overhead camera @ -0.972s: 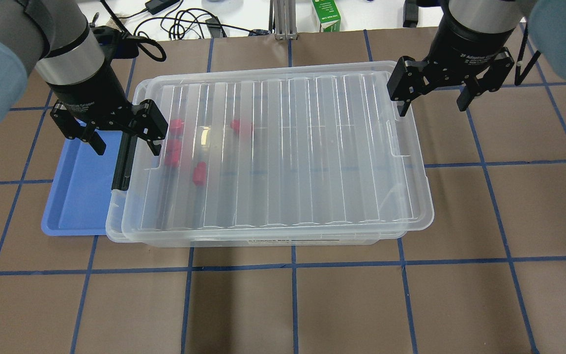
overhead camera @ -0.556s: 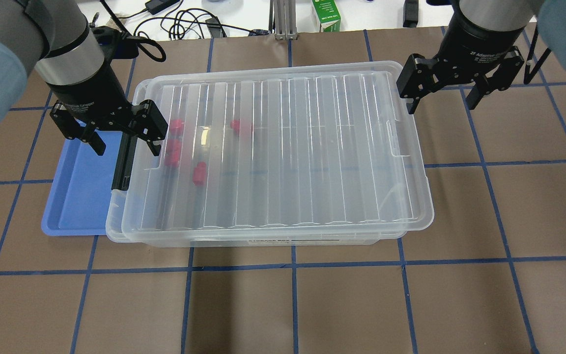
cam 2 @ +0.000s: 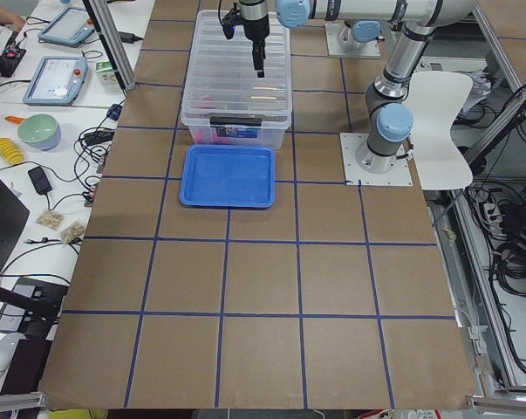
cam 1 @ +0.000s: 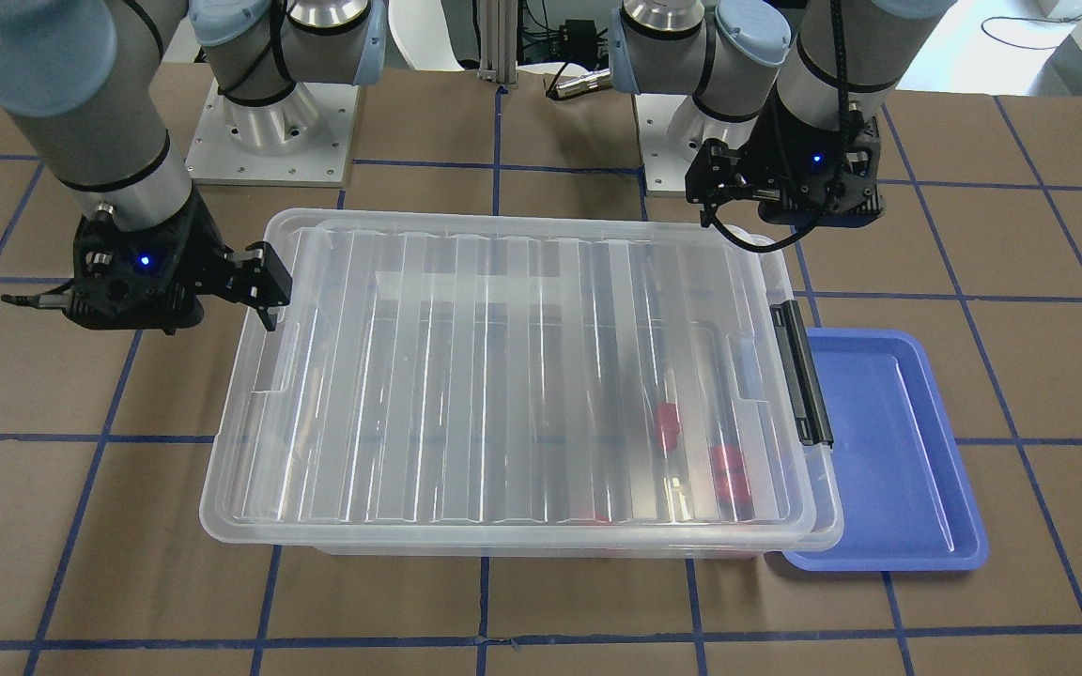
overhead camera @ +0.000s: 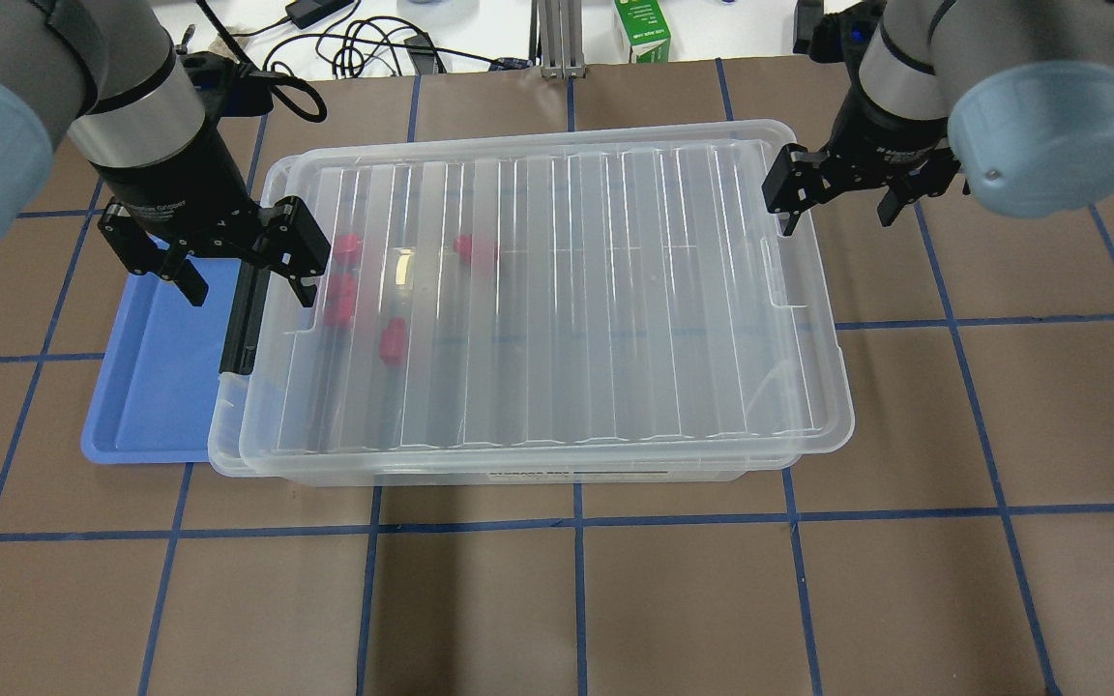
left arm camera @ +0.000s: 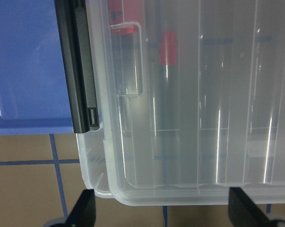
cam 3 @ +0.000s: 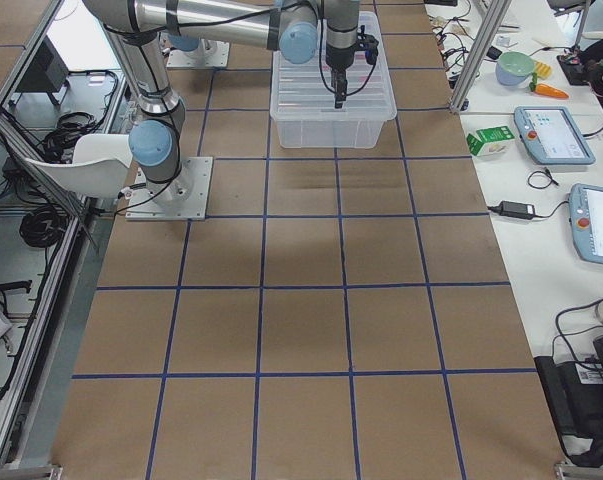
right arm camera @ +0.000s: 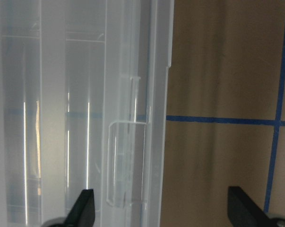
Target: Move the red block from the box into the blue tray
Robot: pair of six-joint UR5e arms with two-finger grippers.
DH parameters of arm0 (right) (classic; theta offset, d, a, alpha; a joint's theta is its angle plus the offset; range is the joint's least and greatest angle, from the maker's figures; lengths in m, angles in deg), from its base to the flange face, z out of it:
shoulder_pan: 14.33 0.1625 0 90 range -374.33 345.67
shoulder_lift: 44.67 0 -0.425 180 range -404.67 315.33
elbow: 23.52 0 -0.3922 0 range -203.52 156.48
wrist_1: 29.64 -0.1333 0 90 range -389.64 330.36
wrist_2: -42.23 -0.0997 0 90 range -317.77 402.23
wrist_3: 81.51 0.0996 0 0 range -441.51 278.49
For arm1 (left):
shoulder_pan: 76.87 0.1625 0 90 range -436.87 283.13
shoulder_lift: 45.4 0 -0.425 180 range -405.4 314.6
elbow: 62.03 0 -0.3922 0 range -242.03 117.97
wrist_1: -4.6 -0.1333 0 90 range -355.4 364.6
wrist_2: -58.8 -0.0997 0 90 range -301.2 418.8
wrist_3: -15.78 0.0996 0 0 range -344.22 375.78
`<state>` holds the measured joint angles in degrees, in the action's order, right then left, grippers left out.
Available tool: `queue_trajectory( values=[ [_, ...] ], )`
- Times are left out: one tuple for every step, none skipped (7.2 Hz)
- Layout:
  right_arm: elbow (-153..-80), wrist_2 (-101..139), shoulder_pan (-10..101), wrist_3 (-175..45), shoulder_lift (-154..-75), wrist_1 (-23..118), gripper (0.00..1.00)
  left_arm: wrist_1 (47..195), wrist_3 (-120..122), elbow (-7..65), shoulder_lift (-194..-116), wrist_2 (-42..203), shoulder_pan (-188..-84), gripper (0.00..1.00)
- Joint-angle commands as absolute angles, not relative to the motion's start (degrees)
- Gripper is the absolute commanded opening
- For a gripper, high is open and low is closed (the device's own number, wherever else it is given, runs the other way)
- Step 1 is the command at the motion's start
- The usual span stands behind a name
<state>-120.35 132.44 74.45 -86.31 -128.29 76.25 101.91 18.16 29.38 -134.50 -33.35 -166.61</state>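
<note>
The box (overhead camera: 567, 290) is a clear bin with its ribbed lid on, in the middle of the table; it also shows in the front view (cam 1: 503, 376). Several red blocks (overhead camera: 338, 300) lie inside near its left end, seen through the lid (left arm camera: 168, 47). The blue tray (overhead camera: 156, 377) lies empty against the box's left end. My left gripper (overhead camera: 252, 290) is open and empty, high above the box's left end. My right gripper (overhead camera: 837, 220) is open and empty over the box's far right edge, one finger above the rim (right arm camera: 151, 94).
A green carton (overhead camera: 641, 29), cables (overhead camera: 354, 43) and a metal post (overhead camera: 557, 39) sit beyond the table's far edge. Blue tape lines grid the brown table (overhead camera: 615, 599). Tablets and a bowl (cam 2: 37, 131) are on a side bench.
My right gripper came down lower over the box's right edge. The left gripper, box and blocks have not moved.
</note>
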Motion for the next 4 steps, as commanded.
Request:
queue_trajectory(
  values=[
    [-123.97,132.4,74.0,-86.87,-125.28,83.63,1.0,101.98,18.16,29.38,-134.52,-33.39,-166.61,1.0],
    [-123.98,132.4,73.91,-86.87,-124.14,85.56,1.0,102.07,18.16,29.38,-134.52,-33.4,-166.61,1.0],
    [-123.8,132.49,73.82,-87.05,-123.95,85.58,1.0,101.98,18.16,29.38,-134.52,-33.31,-166.7,1.0],
    [-123.63,132.58,73.13,-88.35,-123.95,85.58,1.0,102.07,18.16,29.46,-134.52,-33.4,-166.61,1.0]
  ],
)
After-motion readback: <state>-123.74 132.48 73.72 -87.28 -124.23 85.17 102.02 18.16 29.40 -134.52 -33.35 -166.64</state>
